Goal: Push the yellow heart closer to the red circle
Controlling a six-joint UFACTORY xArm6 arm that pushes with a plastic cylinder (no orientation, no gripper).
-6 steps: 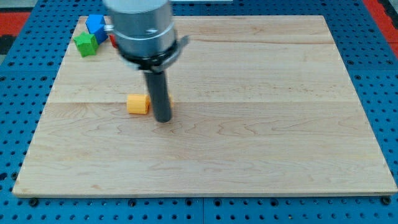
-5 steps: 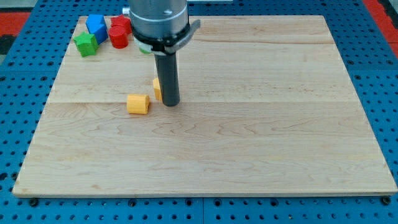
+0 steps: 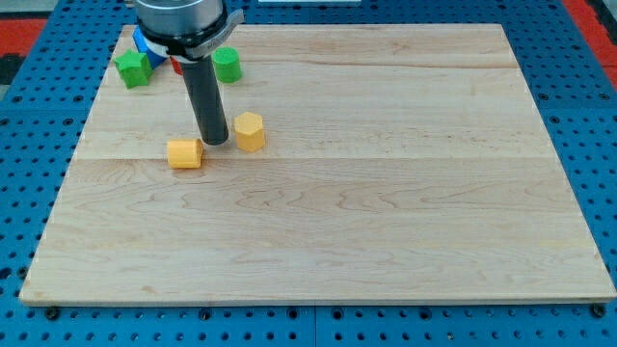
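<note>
My tip rests on the board between two yellow blocks. The orange-yellow block, which looks like the heart, lies just to the tip's left and slightly lower. A yellow angular block lies just to the tip's right. Only a sliver of a red block shows at the top left, behind the rod; its shape is hidden. The heart lies well below that red block.
A green block and a blue block sit in the board's top left corner, the blue one partly hidden by the arm. A green cylinder stands just right of the rod. The wooden board lies on a blue pegboard.
My tip has moved left and a little up. The orange-yellow block has slid left. The arm now covers the red blocks that showed before, and the green cylinder has come into view.
</note>
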